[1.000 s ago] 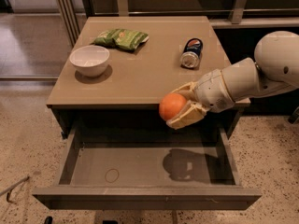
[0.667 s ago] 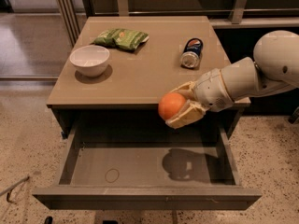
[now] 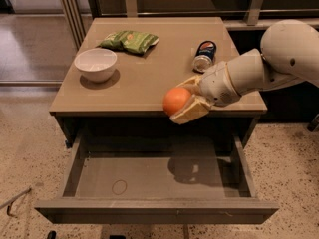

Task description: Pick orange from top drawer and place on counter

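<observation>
My gripper is shut on the orange, a small round orange fruit held between its two pale fingers. It hangs at the front edge of the counter, right of the middle, above the open top drawer. The drawer is pulled out, its floor is bare with a faint ring mark, and the arm's shadow falls on its right half. The white arm reaches in from the right.
On the counter stand a white bowl at the left, a green snack bag at the back and a can lying on its side at the right. A speckled floor surrounds the cabinet.
The gripper with the orange has risen a little and moved in over the counter's front edge. The things on the counter have not moved.
</observation>
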